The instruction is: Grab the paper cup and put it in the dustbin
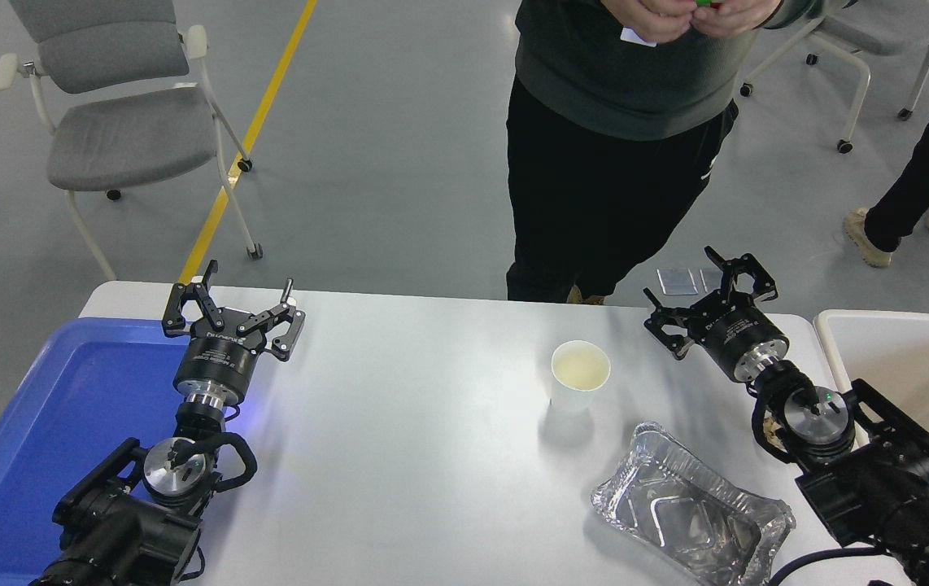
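Note:
The white paper cup (579, 374) stands upright on the white table (416, 456), right of centre, its cream inside showing. My right gripper (708, 295) is open and empty, above the table's far edge, to the right of and beyond the cup, apart from it. The cream dustbin (912, 358) is at the table's right edge; only its far left corner and inside wall show, partly behind my right arm. My left gripper (233, 305) is open and empty, parked at the lower left over the blue tray's far right corner.
A shiny foil tray (692, 517) lies in front of the cup, near my right arm. A blue plastic tray (66, 423) fills the table's left end. A person (619, 146) stands at the far side, just beyond the cup. Chairs stand on the floor behind.

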### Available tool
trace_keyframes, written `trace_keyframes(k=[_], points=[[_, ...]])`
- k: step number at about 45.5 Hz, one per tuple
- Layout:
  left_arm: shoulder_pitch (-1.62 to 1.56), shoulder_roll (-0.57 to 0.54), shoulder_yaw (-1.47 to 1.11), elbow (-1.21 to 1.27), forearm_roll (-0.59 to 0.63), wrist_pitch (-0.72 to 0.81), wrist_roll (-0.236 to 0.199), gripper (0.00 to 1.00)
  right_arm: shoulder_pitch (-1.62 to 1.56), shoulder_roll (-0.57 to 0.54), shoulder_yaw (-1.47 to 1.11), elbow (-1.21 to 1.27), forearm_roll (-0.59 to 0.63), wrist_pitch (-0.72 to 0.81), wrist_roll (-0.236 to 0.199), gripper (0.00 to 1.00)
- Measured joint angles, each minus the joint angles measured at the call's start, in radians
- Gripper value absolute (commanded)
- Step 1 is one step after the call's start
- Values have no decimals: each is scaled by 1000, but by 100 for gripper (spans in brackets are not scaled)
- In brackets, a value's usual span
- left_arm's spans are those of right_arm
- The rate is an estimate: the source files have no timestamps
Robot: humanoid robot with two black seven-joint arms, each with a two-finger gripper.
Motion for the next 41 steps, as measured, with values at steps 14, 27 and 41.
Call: trace_keyframes(k=[14, 27, 41], points=[[0, 0, -1, 0, 0, 0, 2, 99, 0, -4, 0, 0, -1, 0, 0, 100], [0, 0, -1, 0, 0, -1, 1, 99, 24, -21, -45, 14, -8, -7, 0, 100], [0, 0, 0, 0, 0, -1, 1, 99, 129, -141, -170, 89, -119, -22, -8, 100]])
